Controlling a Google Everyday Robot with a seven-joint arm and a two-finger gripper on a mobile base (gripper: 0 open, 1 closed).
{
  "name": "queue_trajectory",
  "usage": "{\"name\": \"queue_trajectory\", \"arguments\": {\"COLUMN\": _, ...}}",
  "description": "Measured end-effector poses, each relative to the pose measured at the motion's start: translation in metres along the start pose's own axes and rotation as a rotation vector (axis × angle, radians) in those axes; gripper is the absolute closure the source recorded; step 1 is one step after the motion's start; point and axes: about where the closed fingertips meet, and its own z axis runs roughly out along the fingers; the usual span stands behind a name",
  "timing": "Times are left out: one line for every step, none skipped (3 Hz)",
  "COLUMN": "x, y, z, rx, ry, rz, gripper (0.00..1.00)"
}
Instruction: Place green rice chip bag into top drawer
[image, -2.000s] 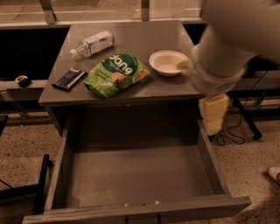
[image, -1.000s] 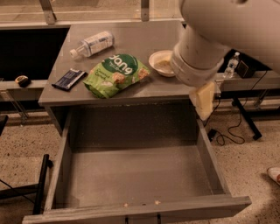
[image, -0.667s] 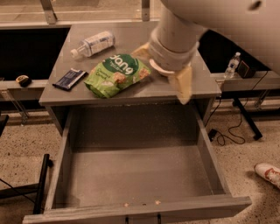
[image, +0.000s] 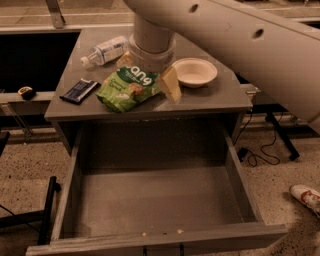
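Where the view comes nearest, the top drawer (image: 155, 200) stands pulled out below the counter (image: 215, 102). It is one wide, deep grey box with a flat bottom, tall straight side walls and a plain front panel, and a few pale specks lie by its front edge. Above it, near the counter's front edge, lies the single green rice chip bag (image: 127, 90), puffy and crinkled, bright green with white lettering and pictures of pale round chips. One flat dark blue wrapper (image: 79, 91) lies to the bag's left, apart from it. The hand (image: 147, 72) hangs over the bag's far end, below a thick pale arm, with its two pale wedge-shaped fingers (image: 170, 85) spread wide, one on each side of the bag; whether they touch it I cannot tell. One shallow round cream bowl (image: 194, 72) sits just to the right, and farthest back one clear plastic bottle (image: 105, 51) lies on its side.
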Motion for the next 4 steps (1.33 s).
{"name": "queue_trajectory", "arguments": {"x": -0.006, "y": -0.029, "z": 0.022, "rx": -0.002, "ry": -0.015, "rz": -0.028, "gripper": 0.00}}
{"name": "queue_trajectory", "arguments": {"x": -0.015, "y": -0.049, "z": 0.043, "rx": -0.002, "ry": -0.056, "rz": -0.042, "gripper": 0.17}}
{"name": "queue_trajectory", "arguments": {"x": -0.027, "y": -0.063, "z": 0.058, "rx": -0.013, "ry": -0.071, "rz": -0.072, "gripper": 0.40}}
{"name": "queue_trajectory", "arguments": {"x": -0.031, "y": -0.066, "z": 0.060, "rx": -0.022, "ry": -0.092, "rz": -0.086, "gripper": 0.64}}
